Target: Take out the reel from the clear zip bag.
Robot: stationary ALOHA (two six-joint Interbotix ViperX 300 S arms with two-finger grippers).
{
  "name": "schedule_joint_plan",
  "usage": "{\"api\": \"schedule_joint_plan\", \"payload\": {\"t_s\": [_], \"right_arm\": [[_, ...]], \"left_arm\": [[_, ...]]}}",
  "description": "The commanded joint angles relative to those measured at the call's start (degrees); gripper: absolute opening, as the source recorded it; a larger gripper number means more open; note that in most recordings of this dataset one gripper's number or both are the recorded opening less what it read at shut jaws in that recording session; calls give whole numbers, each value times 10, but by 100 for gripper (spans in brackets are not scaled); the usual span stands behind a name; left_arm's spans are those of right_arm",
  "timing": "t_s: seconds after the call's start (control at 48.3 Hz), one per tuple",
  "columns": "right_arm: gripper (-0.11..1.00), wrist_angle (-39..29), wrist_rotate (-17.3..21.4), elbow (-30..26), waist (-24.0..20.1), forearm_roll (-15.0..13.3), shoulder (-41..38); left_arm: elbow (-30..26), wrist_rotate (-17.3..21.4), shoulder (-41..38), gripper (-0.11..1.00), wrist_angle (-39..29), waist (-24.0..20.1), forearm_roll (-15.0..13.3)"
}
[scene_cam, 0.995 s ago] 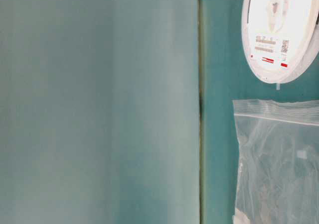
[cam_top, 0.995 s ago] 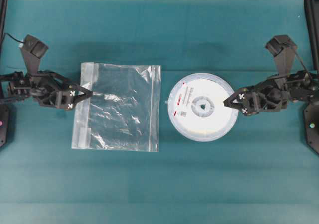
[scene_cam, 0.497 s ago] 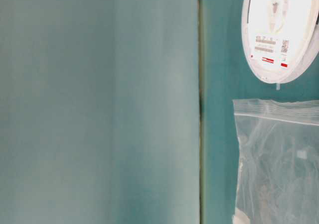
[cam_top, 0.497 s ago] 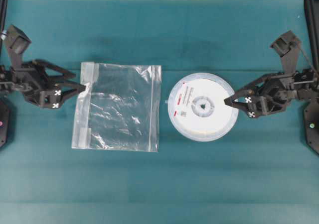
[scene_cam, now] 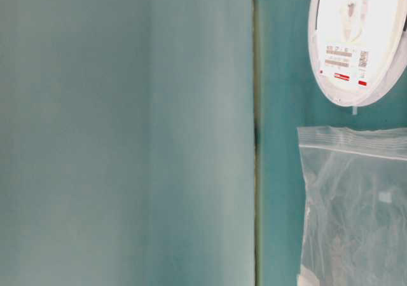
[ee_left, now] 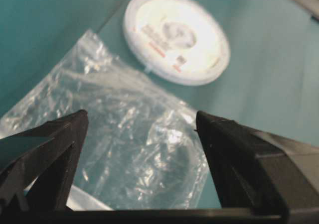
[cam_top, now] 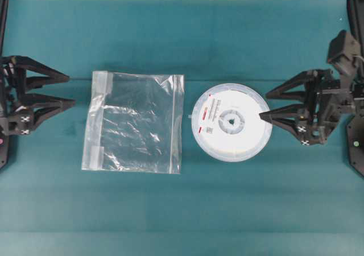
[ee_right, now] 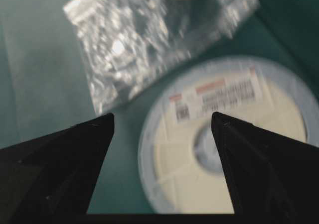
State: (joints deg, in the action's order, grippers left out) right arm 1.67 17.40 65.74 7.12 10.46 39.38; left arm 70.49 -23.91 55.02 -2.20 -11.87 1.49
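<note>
bare teal table (cam_top: 187, 210) around reel (cam_top: 231, 122), clear zip bag (cam_top: 135, 122)

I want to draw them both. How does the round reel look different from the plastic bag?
The reel is round; the clear zip bag is roughly square. The reel is white and solid-looking, with a grey hub and a label with red marks; the bag is see-through and crinkly, with a whitish zip strip. The reel looks smaller than the bag. Both lie flat on the teal table, side by side, not touching, and nothing holds either.
</note>
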Motion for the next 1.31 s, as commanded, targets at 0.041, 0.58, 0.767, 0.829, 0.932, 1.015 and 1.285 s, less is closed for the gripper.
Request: {"api": "schedule_joint_plan", "payload": {"t_s": [0.041, 0.58, 0.767, 0.829, 0.932, 1.015, 1.285], "right_arm": [[94, 31, -61, -18, -6, -33, 21], [94, 27, -105, -21, -15, -35, 89], [94, 26, -107, -20, -25, -36, 90], [94, 26, -108, -20, -27, -36, 90], [94, 26, -108, -20, -30, -38, 90], [94, 25, -107, -20, -30, -38, 90], [94, 26, -108, -20, -30, -38, 90]], "left_arm": [[-15, 31, 11, 94, 1, 9, 2], [-31, 87, 29, 94, 4, 10, 2], [-33, 111, 31, 94, 4, 10, 2], [-34, 118, 33, 94, 4, 10, 2], [-34, 125, 35, 94, 4, 10, 2], [-33, 126, 36, 94, 4, 10, 2], [-34, 126, 36, 94, 4, 10, 2]]}}
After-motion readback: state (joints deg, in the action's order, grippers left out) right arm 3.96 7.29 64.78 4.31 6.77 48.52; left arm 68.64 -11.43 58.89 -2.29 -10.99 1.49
